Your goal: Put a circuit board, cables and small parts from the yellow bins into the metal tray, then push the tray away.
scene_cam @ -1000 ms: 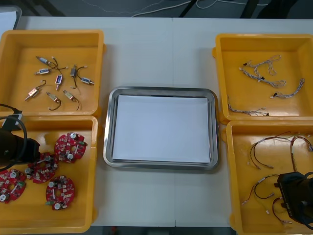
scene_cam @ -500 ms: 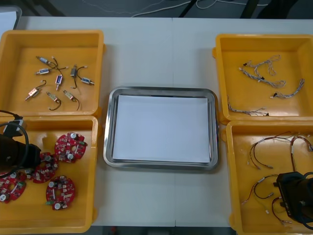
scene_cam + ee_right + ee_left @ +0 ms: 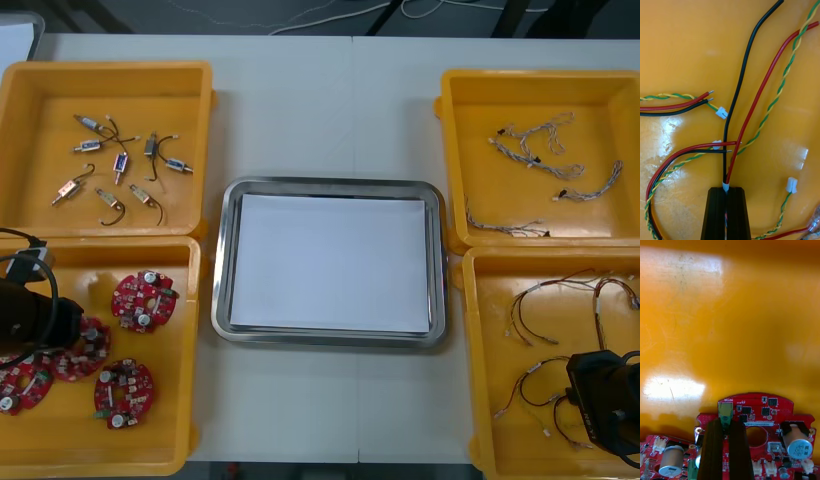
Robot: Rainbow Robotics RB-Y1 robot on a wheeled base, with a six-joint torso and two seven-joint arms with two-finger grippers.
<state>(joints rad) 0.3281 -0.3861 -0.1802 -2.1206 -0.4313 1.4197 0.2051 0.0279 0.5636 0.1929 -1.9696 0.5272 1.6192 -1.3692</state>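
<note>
We log left claw (image 3: 725,424) clamped on round red circuit board (image 3: 765,415) in near-left yellow plastic bin (image 3: 192,352) | right claw (image 3: 726,189) clamped on red-and-black cable (image 3: 727,175) in near-right yellow plastic bin (image 3: 476,352)

Red circuit boards (image 3: 143,300) in near-left bin (image 3: 190,400), cables (image 3: 540,150) in right bins (image 3: 452,150); white-lined metal tray (image 3: 330,186) between

We found open surface (image 3: 320,110) beyond the metal tray (image 3: 328,185); yellow bins (image 3: 206,150) walled it on both sides.
</note>
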